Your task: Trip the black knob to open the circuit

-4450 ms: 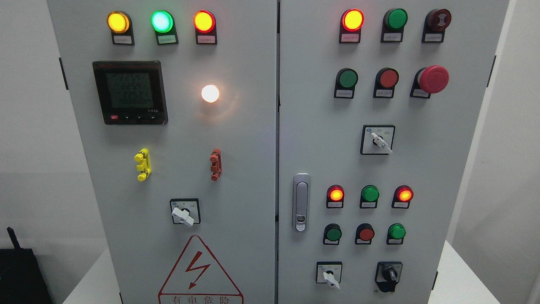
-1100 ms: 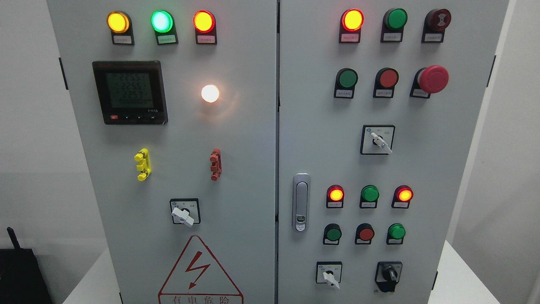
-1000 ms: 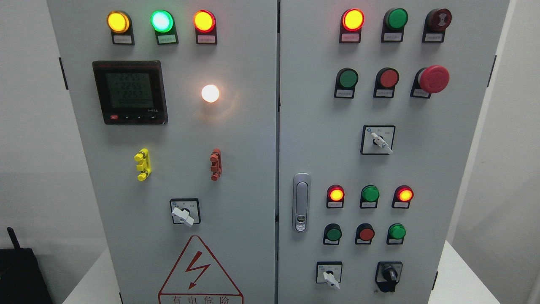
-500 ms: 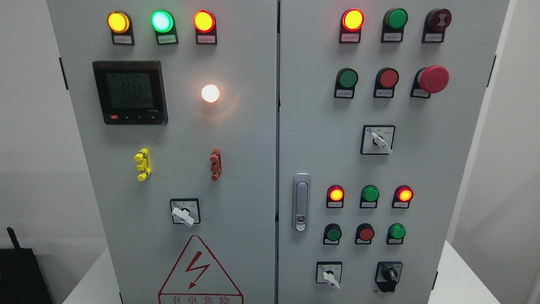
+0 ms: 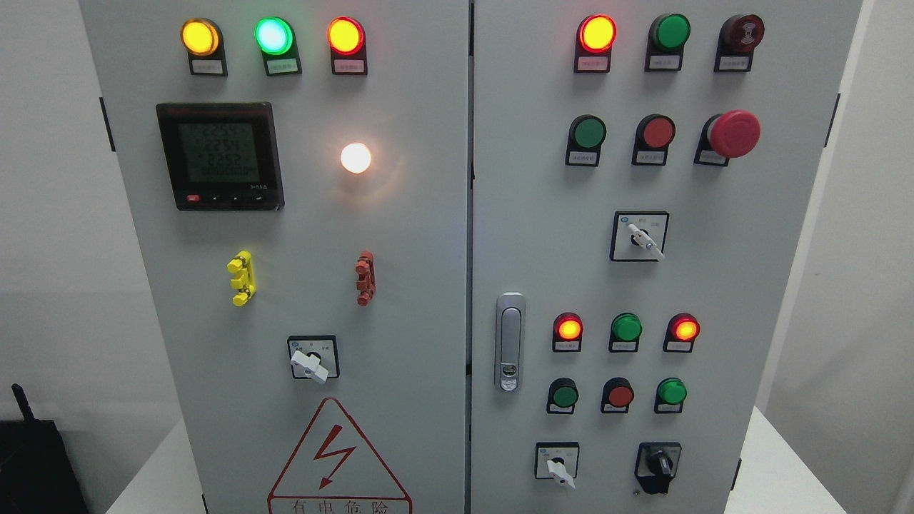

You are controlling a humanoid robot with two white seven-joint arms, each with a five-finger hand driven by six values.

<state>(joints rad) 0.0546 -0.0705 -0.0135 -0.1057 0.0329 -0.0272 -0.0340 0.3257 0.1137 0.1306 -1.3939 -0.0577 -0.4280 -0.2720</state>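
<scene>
Black knob [image 5: 660,465] unmoved on cabinet door [image 5: 543,235]; meter digits changed; hands unseen.

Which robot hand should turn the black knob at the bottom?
Probably the right hand: the black rotary knob sits low on the cabinet's right door, nearer where the right arm enters. Neither hand is in view yet.

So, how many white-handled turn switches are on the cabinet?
3. One sits low on the left door, one at mid height on the right door, one at the bottom of the right door. None looks hidden.
</scene>
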